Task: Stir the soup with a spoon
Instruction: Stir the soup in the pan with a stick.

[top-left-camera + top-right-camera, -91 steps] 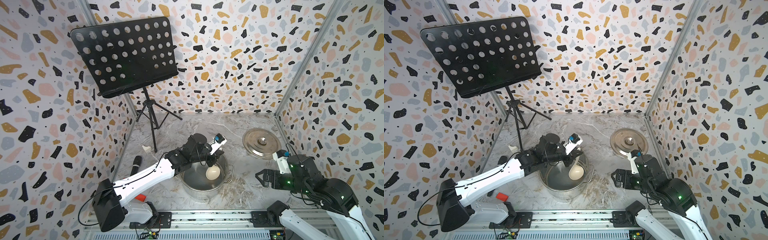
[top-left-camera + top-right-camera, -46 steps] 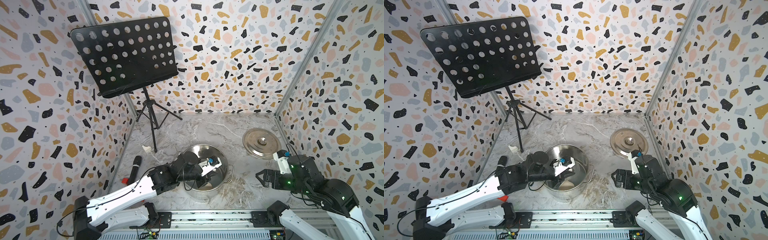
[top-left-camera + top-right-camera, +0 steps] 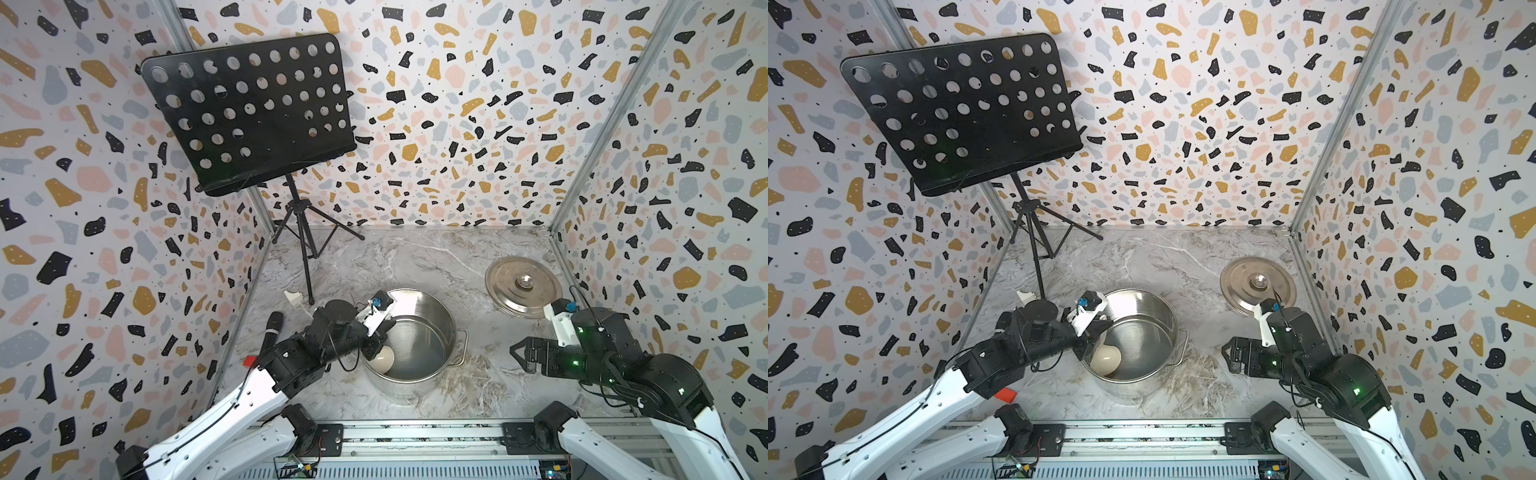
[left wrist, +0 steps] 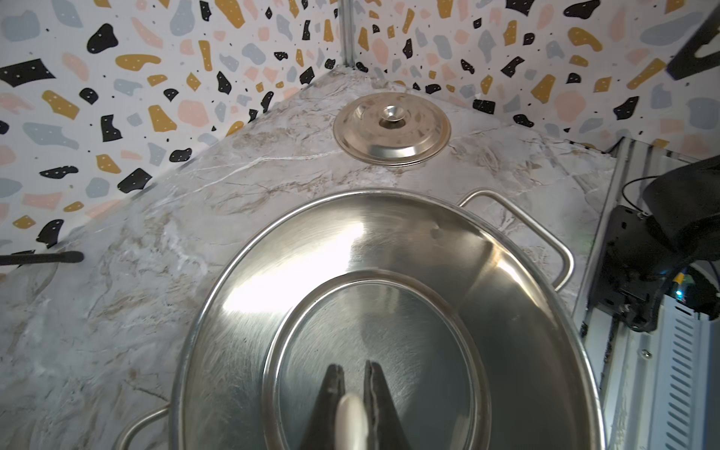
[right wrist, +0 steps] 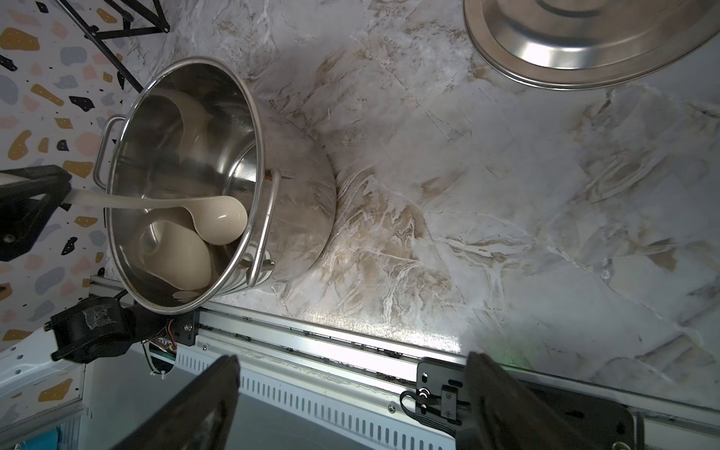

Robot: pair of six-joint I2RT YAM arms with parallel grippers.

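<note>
A large steel pot (image 3: 436,320) (image 3: 1154,316) stands near the table's front middle. Its inside is shiny (image 4: 389,249) and no soup shows in it. My left gripper (image 3: 375,343) (image 3: 1090,348) (image 4: 353,370) reaches over the pot's left rim, shut on the handle of the cream spoon (image 4: 350,420). The spoon's bowl (image 3: 382,357) (image 3: 1106,356) (image 5: 222,224) hangs low inside the pot by its near-left wall, mirrored in the steel. My right gripper (image 3: 517,351) (image 3: 1227,353) (image 5: 354,360) stands open and empty to the right of the pot.
The flat steel lid (image 3: 523,286) (image 4: 391,128) lies at the back right. A black music stand (image 3: 249,112) rises at the back left on a tripod. A black microphone (image 3: 270,332) and a small red thing (image 3: 249,360) lie by the left wall. A metal rail (image 3: 415,436) runs along the front.
My left arm has swung the spoon from the pot's right-middle, via its near side, to its left rim. The right arm has stayed still.
</note>
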